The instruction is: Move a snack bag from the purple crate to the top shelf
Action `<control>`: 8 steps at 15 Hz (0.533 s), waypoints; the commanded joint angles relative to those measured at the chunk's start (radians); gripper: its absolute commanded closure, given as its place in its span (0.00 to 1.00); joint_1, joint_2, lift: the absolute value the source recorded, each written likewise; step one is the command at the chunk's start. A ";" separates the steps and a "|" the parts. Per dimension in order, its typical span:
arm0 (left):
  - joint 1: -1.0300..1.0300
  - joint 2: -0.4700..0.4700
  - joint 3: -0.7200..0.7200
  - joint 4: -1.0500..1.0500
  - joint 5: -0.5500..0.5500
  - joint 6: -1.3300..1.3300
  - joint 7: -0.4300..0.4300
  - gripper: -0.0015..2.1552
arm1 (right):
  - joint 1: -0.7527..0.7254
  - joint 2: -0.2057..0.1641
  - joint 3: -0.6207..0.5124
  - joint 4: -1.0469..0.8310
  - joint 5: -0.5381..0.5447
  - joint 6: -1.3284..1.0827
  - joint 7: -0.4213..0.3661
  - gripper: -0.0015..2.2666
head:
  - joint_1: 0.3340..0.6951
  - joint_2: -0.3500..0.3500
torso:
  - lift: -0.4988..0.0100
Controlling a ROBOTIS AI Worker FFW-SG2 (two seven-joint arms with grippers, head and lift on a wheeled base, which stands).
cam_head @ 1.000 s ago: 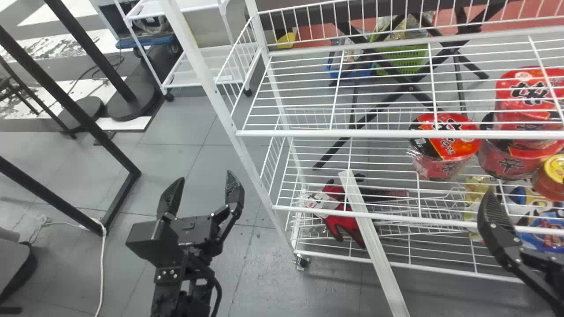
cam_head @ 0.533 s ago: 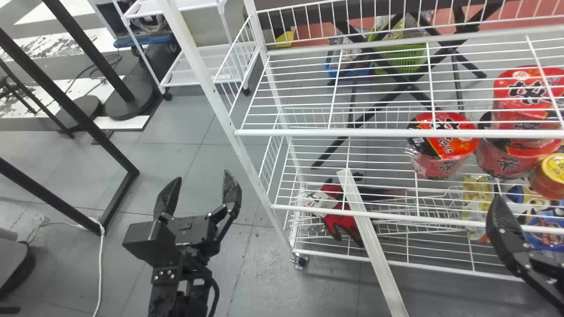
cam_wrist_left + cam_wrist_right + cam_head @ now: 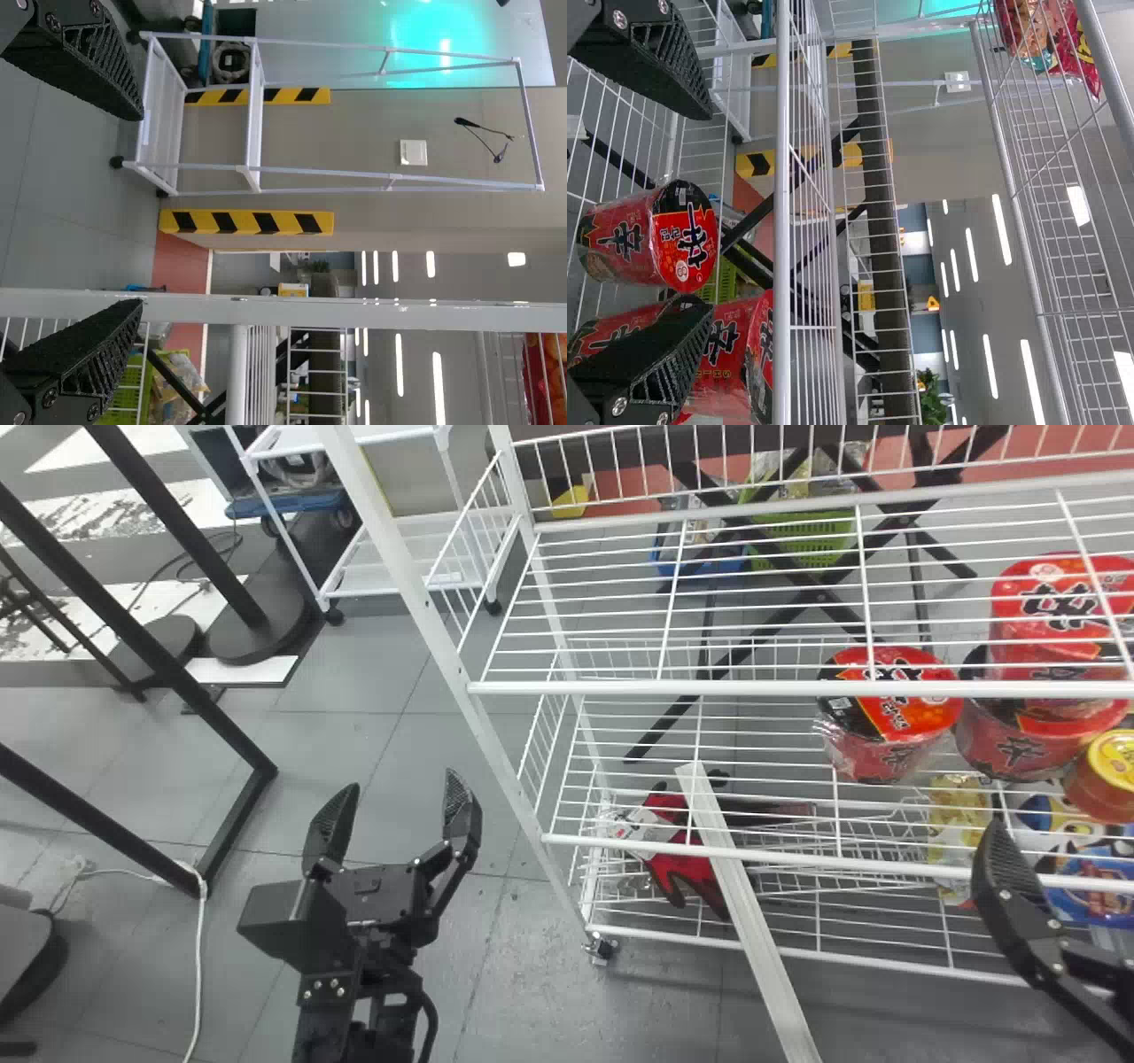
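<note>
In the head view my left gripper (image 3: 400, 778) stands over the floor left of the white rack, fingers spread and nothing between them. My right gripper (image 3: 1019, 917) is at the right edge, in front of the rack. The left wrist view has the left gripper (image 3: 142, 211) open and empty. In the right wrist view the right gripper (image 3: 710, 212) is open near red noodle cups (image 3: 687, 235), holding none. Red and orange snack bags (image 3: 1032, 31) lie on a higher wire shelf (image 3: 1028, 190). Part of a red-orange bag (image 3: 558, 354) appears in the left wrist view.
Red cups (image 3: 886, 717) and a yellow-lidded jar (image 3: 1103, 779) stand on the rack's wire shelves (image 3: 656, 689). Lower down are more packets (image 3: 1094, 886) and a red glove (image 3: 687, 877). A pale bar (image 3: 744, 921) leans against the rack; a black frame (image 3: 235, 824) is at left.
The right gripper has shifted slightly right and down against the rack. The left gripper has drifted a little left. The head view has shifted slightly too.
</note>
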 commanded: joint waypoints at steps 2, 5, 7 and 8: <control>0.008 0.000 -0.001 -0.006 0.000 -0.012 0.000 0.03 | 0.010 -0.001 0.002 -0.008 0.007 -0.003 0.000 0.01 | 1.00 0.93 | 0.09; 0.011 0.000 -0.001 -0.007 0.000 -0.015 0.000 0.03 | 0.057 -0.001 -0.017 -0.084 0.013 0.086 -0.002 0.01 | 1.00 0.93 | 0.09; 0.016 0.000 0.004 -0.006 0.002 -0.024 0.000 0.03 | 0.125 -0.011 -0.072 -0.223 -0.010 0.319 -0.002 0.01 | 1.00 0.93 | 0.09; 0.018 0.000 0.007 -0.003 0.002 -0.027 0.000 0.03 | 0.155 -0.016 -0.139 -0.295 -0.073 0.466 0.003 0.01 | 1.00 0.93 | 0.09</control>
